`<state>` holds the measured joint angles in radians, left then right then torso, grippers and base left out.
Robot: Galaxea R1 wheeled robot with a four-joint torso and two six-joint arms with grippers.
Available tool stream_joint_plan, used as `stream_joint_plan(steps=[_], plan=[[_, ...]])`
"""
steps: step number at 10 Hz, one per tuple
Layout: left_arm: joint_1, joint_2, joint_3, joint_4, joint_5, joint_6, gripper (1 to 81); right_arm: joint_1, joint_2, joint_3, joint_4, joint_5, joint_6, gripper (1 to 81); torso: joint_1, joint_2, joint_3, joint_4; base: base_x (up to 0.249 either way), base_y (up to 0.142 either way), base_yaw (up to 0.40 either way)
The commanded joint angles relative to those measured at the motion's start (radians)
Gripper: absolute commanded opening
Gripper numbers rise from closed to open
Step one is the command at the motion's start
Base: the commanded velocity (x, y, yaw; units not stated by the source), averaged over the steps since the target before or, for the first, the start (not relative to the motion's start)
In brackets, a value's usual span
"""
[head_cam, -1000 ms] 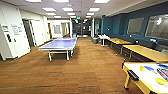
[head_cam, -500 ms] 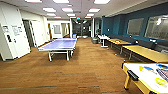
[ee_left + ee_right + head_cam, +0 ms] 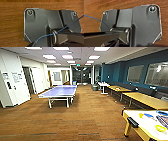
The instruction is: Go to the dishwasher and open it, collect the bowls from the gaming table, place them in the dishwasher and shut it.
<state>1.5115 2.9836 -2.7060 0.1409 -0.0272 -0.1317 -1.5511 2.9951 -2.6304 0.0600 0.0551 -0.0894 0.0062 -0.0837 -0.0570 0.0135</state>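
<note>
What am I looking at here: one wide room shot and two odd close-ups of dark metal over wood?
All three come from one wheeled robot with two arms. The wide shot is from a camera high on its head, looking forward and down into an office games room: a blue table-tennis table stands on the brown wood-look floor, yellow-wood-topped tables line the teal wall, and at the near right is a white-topped table with yellow legs bearing small yellow and blue items too blurred to name. The close-ups are from cameras on each wrist; the dark plate and thin blue cable are parts of the robot, hanging above the floor. Nothing can be seen held.
</note>
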Motion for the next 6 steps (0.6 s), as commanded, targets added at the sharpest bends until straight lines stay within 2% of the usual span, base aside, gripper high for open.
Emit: stream_joint_plan(steps=[1,2,6], plan=[[-0.050,-0.009,0.000,0.008,0.046,0.003,81.1,0.054,0.000,0.001,-0.005,-0.051,-0.003,81.1,0.000,0.000,0.000,0.000,0.000,0.000,0.000],[-0.052,-0.009,0.002,0.008,0.046,0.006,81.1,0.053,0.001,0.001,-0.005,-0.051,-0.003,81.1,0.000,0.000,0.000,0.000,0.000,0.000,-0.200],[-0.050,-0.006,0.003,0.008,0.044,0.011,81.1,0.048,0.000,0.001,-0.005,-0.049,-0.003,81.1,0.000,0.000,0.000,0.000,0.000,0.000,-0.390]])
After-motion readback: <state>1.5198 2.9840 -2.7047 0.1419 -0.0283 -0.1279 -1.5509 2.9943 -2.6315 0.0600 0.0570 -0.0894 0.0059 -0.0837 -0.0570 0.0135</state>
